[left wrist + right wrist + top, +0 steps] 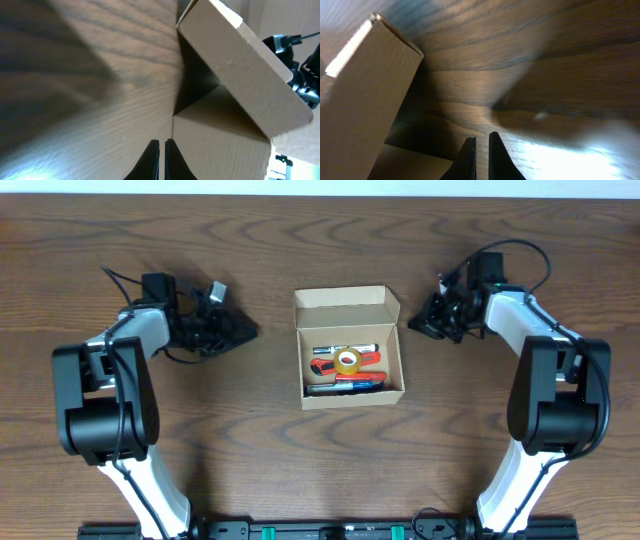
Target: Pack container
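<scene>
Container (352,399) sits mid-table with its flap lid (345,302) open and markers (345,386) and a tape roll (348,360) inside. Left gripper (243,332) and right gripper (417,328) flank it, both empty, fingers nearly together. Pushing the flap from one side could skew the light box.

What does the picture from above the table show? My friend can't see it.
An open cardboard box sits in the middle, holding markers and a yellow tape roll. The left gripper and right gripper flank it, holding nothing.
</scene>
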You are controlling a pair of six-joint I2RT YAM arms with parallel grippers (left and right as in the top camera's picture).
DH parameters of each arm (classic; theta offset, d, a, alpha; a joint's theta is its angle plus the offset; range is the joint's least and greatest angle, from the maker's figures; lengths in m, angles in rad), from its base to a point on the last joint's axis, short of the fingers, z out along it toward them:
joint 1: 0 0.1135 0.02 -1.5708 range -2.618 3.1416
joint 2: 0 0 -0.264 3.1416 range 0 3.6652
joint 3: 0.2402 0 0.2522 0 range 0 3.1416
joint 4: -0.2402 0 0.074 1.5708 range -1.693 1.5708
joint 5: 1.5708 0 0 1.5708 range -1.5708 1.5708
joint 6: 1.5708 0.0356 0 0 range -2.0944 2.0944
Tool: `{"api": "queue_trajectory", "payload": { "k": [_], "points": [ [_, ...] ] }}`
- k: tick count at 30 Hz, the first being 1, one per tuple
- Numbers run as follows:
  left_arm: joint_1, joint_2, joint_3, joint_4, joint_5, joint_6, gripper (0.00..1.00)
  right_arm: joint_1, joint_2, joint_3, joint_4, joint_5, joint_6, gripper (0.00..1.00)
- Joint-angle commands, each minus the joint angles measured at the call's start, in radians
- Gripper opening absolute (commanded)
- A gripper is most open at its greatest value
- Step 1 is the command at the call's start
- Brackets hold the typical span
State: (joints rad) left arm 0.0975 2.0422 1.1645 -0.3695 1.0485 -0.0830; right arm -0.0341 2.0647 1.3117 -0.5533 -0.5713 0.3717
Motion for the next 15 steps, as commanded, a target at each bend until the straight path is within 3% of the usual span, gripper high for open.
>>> {"api": "queue_trajectory", "payload": {
  "k": [1,8,15],
  "points": [
    [-0.032,0.014,-0.004,0.045,0.021,-0.081,0.06,0.014,0.016,-0.009,0.012,-0.041,0.027,0.01],
    [-0.079,0.015,-0.004,0.154,-0.005,-0.180,0.06,0.037,0.017,-0.009,0.039,-0.043,0.044,0.01],
    [-0.082,0.051,-0.004,0.166,-0.007,-0.198,0.06,0.060,0.018,-0.009,0.085,-0.051,0.078,0.01]
  ]
}}
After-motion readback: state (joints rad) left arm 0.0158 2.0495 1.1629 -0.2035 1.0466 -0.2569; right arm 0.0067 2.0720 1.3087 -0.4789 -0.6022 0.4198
